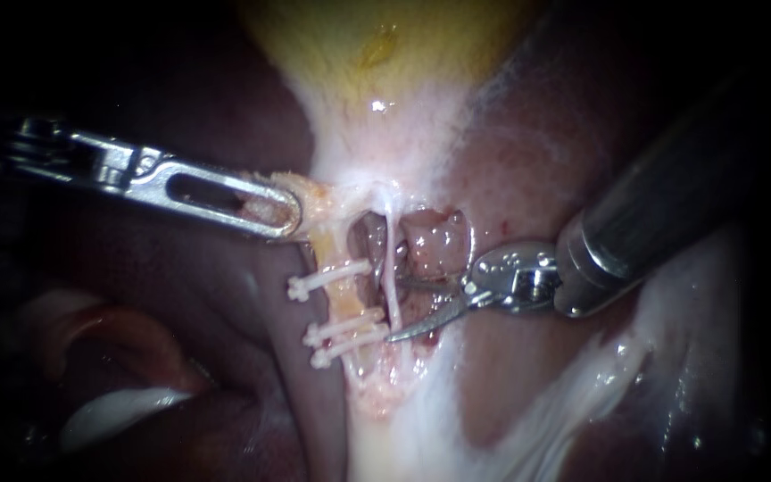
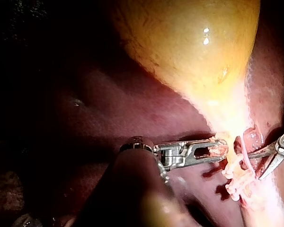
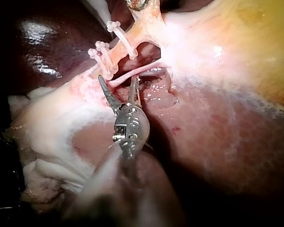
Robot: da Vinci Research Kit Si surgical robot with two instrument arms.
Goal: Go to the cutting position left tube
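Note:
My left instrument (image 1: pixel 286 218) comes in from the left, its slotted jaws shut on a yellowish fold of tissue at the gallbladder's (image 1: pixel 385 45) neck. Below that grip runs the left tube (image 1: pixel 343 299), yellowish, with three white clips (image 1: pixel 336 277) across it. Beside it on the right runs a thin pale tube (image 1: pixel 393 259). My right instrument (image 1: pixel 395 309) ends in curved blades that stand open, one on each side of the thin tube, their tips short of the clipped tube. The right wrist view shows the blades (image 3: pixel 117 78) astride that pale tube (image 3: pixel 132 71).
Dark red liver (image 1: pixel 180 295) lies to the left and right of the dissected window. White fatty tissue (image 1: pixel 528 419) spreads below and to the right. In the left wrist view the gallbladder (image 2: pixel 194 47) bulges large above my left instrument (image 2: pixel 220 149).

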